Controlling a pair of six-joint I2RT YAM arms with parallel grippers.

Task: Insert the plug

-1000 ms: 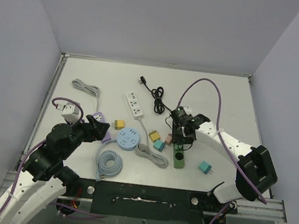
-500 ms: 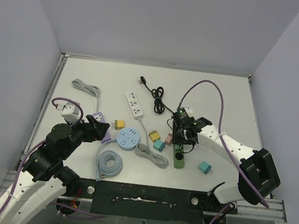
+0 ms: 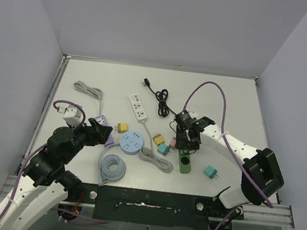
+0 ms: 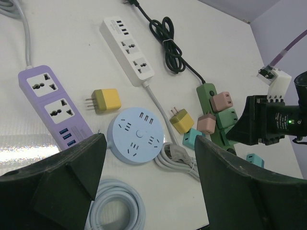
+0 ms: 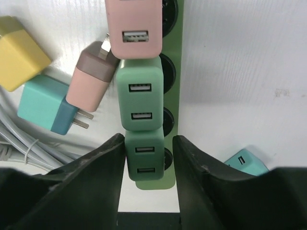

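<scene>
A green power strip point(image 5: 173, 91) lies on the table with a pink plug point(image 5: 134, 28) and two green plugs seated in its sockets. The lower green plug point(image 5: 145, 160) sits partway along the strip. My right gripper point(image 5: 148, 141) straddles this plug: the left pad touches its side and the right pad stands a little off it, so the jaws are open. From above, the right gripper point(image 3: 186, 142) hovers over the strip point(image 3: 184, 164). My left gripper point(image 3: 100, 131) hangs open over the left of the table, holding nothing.
A loose brown-pink plug point(image 5: 91, 81), a teal plug point(image 5: 45, 108) and a yellow plug point(image 5: 19, 57) lie left of the strip. Another teal plug point(image 3: 211, 171) lies to its right. A round blue strip point(image 3: 132, 142), purple strip point(image 4: 48, 103), white strip point(image 3: 138, 107) and coiled cables point(image 3: 112, 167) fill the left half.
My right jaws have parted slightly around the lower green plug, which stays seated in the strip. The left arm has not moved.
</scene>
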